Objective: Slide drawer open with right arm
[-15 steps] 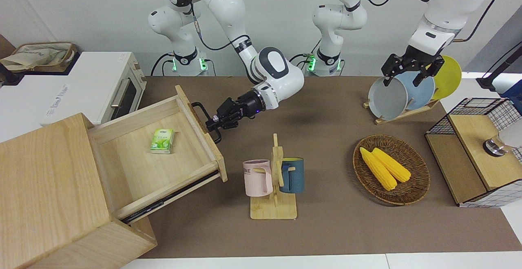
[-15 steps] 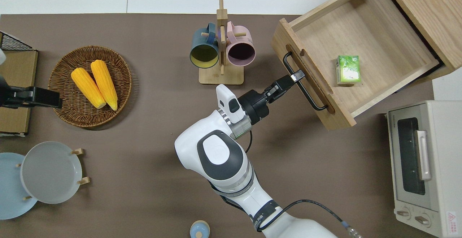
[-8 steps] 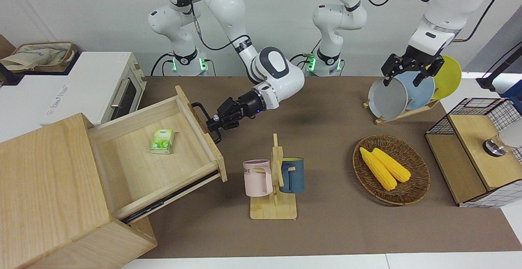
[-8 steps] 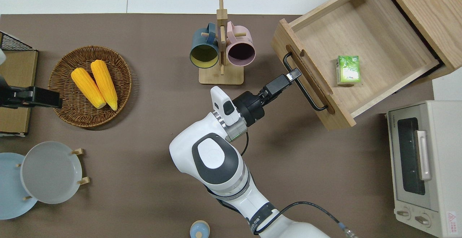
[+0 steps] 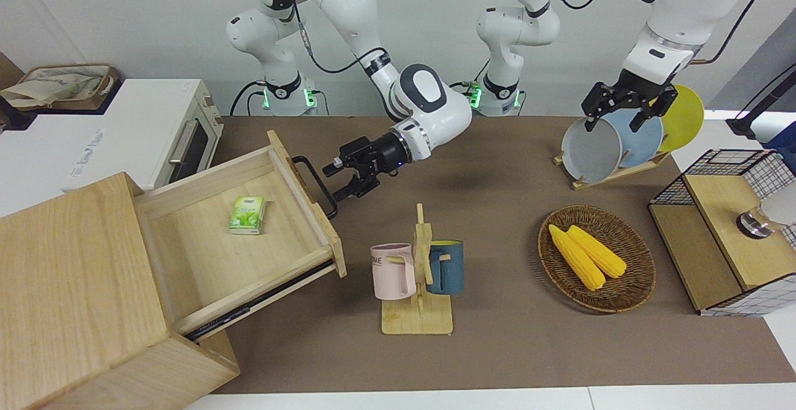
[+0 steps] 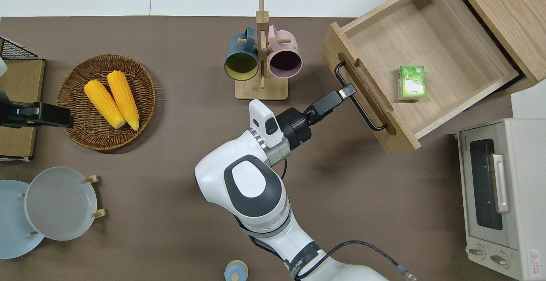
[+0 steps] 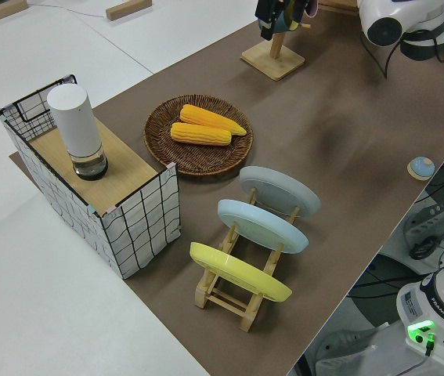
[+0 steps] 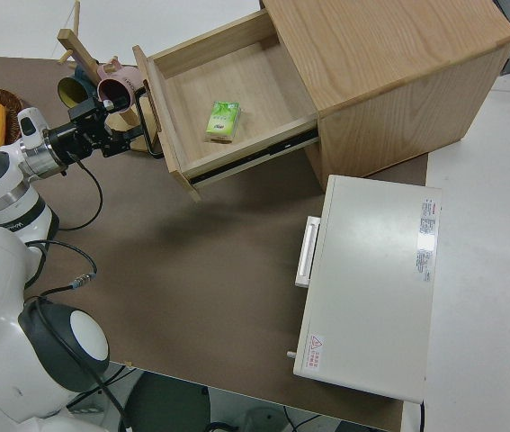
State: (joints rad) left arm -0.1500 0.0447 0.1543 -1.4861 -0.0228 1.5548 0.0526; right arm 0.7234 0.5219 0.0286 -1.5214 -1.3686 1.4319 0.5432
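The drawer [image 5: 205, 260] stands pulled far out of the big pale wooden box [image 5: 68, 285] at the right arm's end of the table. A small green packet [image 5: 247, 214] lies in it. Its black loop handle [image 5: 317, 180] faces the table's middle. My right gripper [image 5: 336, 181], with its blue light, is open; its fingers are spread just at the handle bar and no longer clamp it. The overhead view shows the gripper [image 6: 347, 90] tip against the handle [image 6: 362, 110]. My left arm is parked, its gripper [image 5: 622, 111] open.
A mug rack [image 5: 420, 273] with a pink and a blue mug stands close to the drawer front. A white toaster oven [image 5: 149, 130] sits beside the box, nearer the robots. A basket of corn [image 5: 597, 259], a plate rack [image 5: 612, 142] and a wire-mesh box [image 5: 727, 229] stand at the left arm's end.
My right gripper was shut on the handle and has opened. Its wrist has drawn back a little from the drawer. The drawer has not moved.
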